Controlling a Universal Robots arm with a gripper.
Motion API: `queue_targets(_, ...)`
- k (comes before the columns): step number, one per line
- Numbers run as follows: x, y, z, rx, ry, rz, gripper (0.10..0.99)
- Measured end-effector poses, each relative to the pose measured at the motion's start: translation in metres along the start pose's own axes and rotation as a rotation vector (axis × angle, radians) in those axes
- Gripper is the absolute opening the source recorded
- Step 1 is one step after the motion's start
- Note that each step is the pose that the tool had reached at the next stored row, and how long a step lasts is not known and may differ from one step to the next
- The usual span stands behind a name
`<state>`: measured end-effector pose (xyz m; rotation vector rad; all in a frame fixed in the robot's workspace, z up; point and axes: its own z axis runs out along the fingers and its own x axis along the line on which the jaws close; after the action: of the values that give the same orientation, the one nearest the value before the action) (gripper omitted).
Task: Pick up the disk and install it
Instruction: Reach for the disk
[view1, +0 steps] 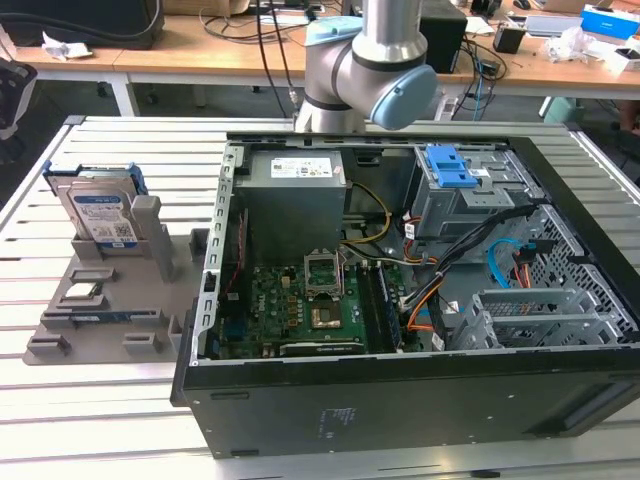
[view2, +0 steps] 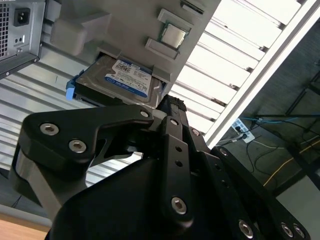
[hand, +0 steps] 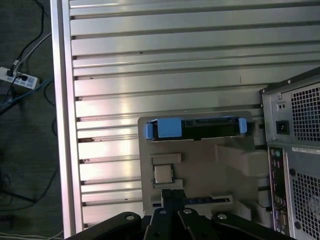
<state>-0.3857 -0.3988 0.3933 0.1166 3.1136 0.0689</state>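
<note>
– Black metal gripper (hand: 173, 194) first: its fingers look pressed together, with nothing pinched between them.

– What lies under it?

– A grey plastic holder (hand: 200, 167) on the ribbed aluminium table (hand: 150, 50). In the first wrist view the fingertips line up near a small square silver chip (hand: 162, 174) seated in that holder. They hang well above it.

– And the flat rectangular silver disk (hand: 195, 129) with the blue plastic frame?

– Beyond the chip. It stands on its short edge in a slot at the holder's end, untouched and apart from the gripper.

– So which step is this?

– The approach to the pick, I judge. Nothing is lifted and nothing is installed.

– What would taking hold call for?

– Fingers spread wider than the disk is thick, turned to straddle its two flat faces, then brought down over the upper edge between the blue frame ends.

– Farther off?

– An open black computer case (view1: 400, 410) lies on its side just beside the holder, on the exterior view's right. Deep inside sits a grey drive bay with a blue latch (view1: 455, 165), well apart from the disk. The grey-and-blue robot arm (view1: 370, 60) rises behind the case.
</note>
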Motion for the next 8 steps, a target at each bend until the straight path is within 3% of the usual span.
queue_targets(8, 0.0135, -0.0010, -0.0004, 0.000, 0.0001, 0.000, 0.106)
